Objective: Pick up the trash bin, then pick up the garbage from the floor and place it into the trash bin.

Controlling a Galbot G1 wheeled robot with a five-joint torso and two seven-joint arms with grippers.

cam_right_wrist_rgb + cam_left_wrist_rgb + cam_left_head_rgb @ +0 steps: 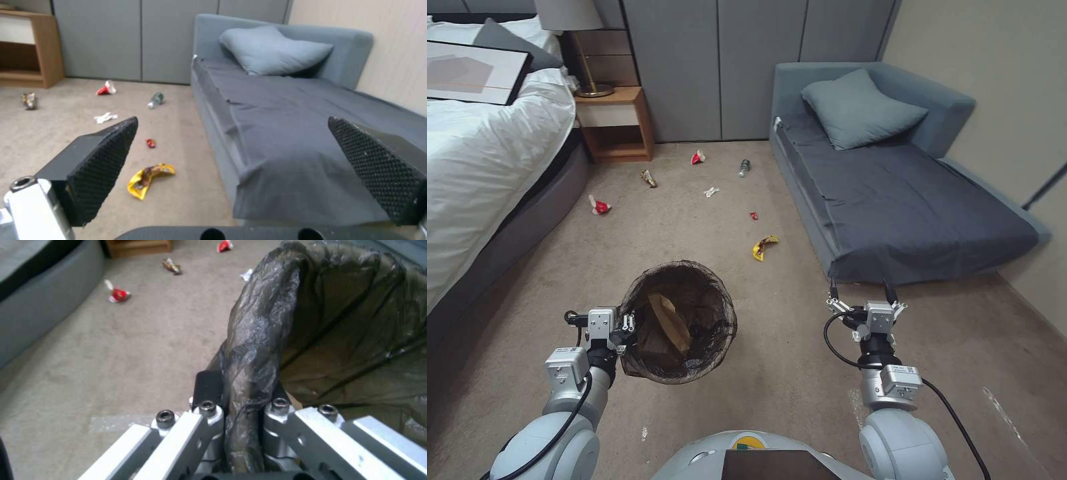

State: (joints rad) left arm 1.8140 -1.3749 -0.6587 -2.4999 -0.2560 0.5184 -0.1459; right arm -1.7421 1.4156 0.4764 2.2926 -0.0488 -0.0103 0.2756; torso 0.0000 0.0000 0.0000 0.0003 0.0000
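A: Left arm status?
B: Left gripper (625, 328) is clamped on the near-left rim of the small round trash bin lined with a dark brown-black plastic bag (680, 320). In the left wrist view the fingers (209, 386) pinch the bag-covered rim (253, 350) from both sides. The bin shows just ahead of the robot over the beige short-pile carpet floor (800, 373); a brown paper bag (670, 323) lies inside it.

A: Right arm?
B: Right gripper (862, 291) hangs near the foot corner of the grey-blue daybed (907, 213), jaws spread wide, holding nothing. Right wrist view: textured black pads (104, 166) well apart.

A: Litter on the carpet?
B: Crumpled yellow snack wrapper (764, 246) lies nearest, between bin and daybed. Beyond it: a small red scrap (753, 215), a white tissue (711, 192), a small bottle (744, 167), a red-and-white crushed paper cup (697, 157), a gold wrapper (648, 178). A second crushed red-and-white cup (600, 206) sits beside the white-sheeted bed (487, 153).
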